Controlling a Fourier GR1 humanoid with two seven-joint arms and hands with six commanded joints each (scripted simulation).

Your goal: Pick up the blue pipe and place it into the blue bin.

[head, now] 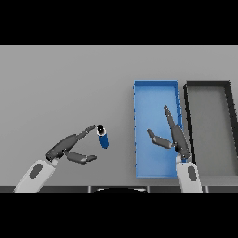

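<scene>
Blue pipe [102, 137] beside left hand [69, 148]; no writing legible.

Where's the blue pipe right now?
In the head view, the pipe lies on the table just left of the blue bin, at the left hand's fingertips.

**Matt surfaces throughout**

You see a smooth, matt grey table [65, 83]. The blue bin [155, 88] looks like smooth plastic, evenly matt. The black bin [209, 84] beside it has a dull dark rim. The blue pipe [103, 138] looks smooth, slightly glossy, with a black end. Both hands, left [69, 148] and right [174, 135], look dark and matt.
</scene>
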